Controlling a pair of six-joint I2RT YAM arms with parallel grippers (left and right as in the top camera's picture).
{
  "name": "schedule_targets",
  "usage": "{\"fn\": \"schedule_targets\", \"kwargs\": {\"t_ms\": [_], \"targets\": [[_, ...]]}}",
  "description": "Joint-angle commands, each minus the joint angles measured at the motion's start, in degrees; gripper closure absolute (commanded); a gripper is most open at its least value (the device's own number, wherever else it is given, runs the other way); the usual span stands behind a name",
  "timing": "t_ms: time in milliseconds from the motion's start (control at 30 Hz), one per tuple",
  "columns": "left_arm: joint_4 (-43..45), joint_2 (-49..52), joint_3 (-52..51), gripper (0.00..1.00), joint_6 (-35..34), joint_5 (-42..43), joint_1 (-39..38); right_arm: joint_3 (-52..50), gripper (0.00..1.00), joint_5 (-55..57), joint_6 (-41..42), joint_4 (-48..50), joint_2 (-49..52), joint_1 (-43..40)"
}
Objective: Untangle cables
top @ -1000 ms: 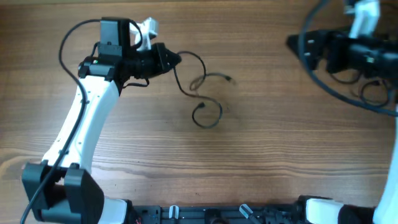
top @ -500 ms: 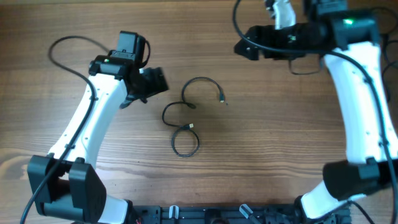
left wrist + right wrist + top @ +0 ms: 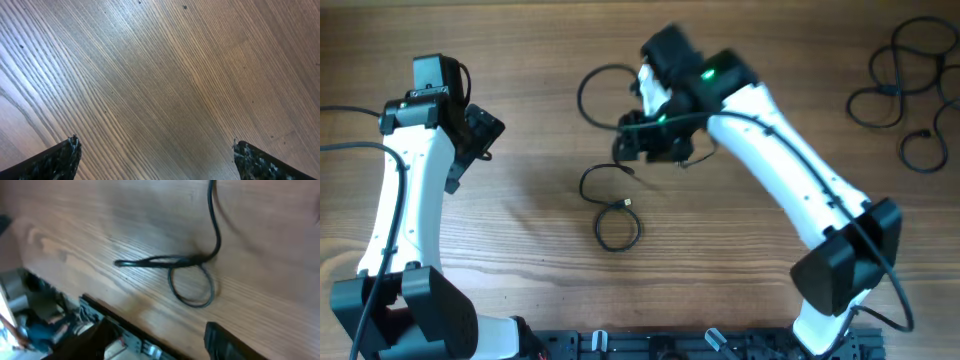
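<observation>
"Reaching for the cables: which hand?"
"Right hand, over their far loop; grip can't be told. Left hand gapes empty, well apart. Tangle runs far-to-near on the bench."

A brown wooden surface fills the overhead view, its grain running left to right. A black rail with pale clips lines its near edge. In the left wrist view, light glances pale off the grain at left.
</observation>
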Motion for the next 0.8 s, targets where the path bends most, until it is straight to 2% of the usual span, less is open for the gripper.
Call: {"fn": "schedule_targets", "kwargs": {"t_ms": [0, 133, 233, 367, 433, 467, 533, 600, 700, 767], "targets": [[0.02, -0.83, 0.74, 0.00, -0.96, 0.35, 0.15, -6.88, 0.36, 6.05, 30.21, 4.28, 0.74, 4.37], [-0.02, -0.83, 0.74, 0.00, -0.94, 0.35, 0.15, -13.22, 0.39, 5.60, 37.51, 19.76, 0.74, 7.41], [-0.02, -0.83, 0.74, 0.00, -0.94, 0.37, 0.13, -15.67, 0.38, 6.56, 39.36, 29.05, 0.76, 8.94], [-0.02, -0.83, 0.74, 0.00, -0.94, 0.35, 0.15, -16.11, 0.37, 12.02, 41.33, 30.25, 0.83, 10.16], [-0.02, -0.83, 0.74, 0.00, -0.94, 0.37, 0.13, -16.11, 0.50, 13.44, 41.03, 29.55, 1.25, 10.82], [-0.02, -0.83, 0.74, 0.00, -0.94, 0.37, 0.13, -16.11, 0.52, 13.70, 40.85, 28.89, 1.46, 10.97], [-0.04, -0.83, 0.74, 0.00, -0.94, 0.37, 0.13, -16.44, 0.44, 14.82, 37.05, 28.50, 1.90, 11.45], [-0.02, -0.83, 0.74, 0.00, -0.96, 0.37, 0.13, -16.59, 0.52, 15.23, 30.69, 28.70, 2.64, 11.54], [0.00, -0.83, 0.74, 0.00, -0.96, 0.37, 0.13, -16.59, 0.69, 15.23, 27.32, 29.00, 3.30, 11.54], [-0.02, -0.83, 0.74, 0.00, -0.96, 0.37, 0.13, -16.61, 0.96, 15.15, 19.54, 30.67, 3.37, 11.52]]}}
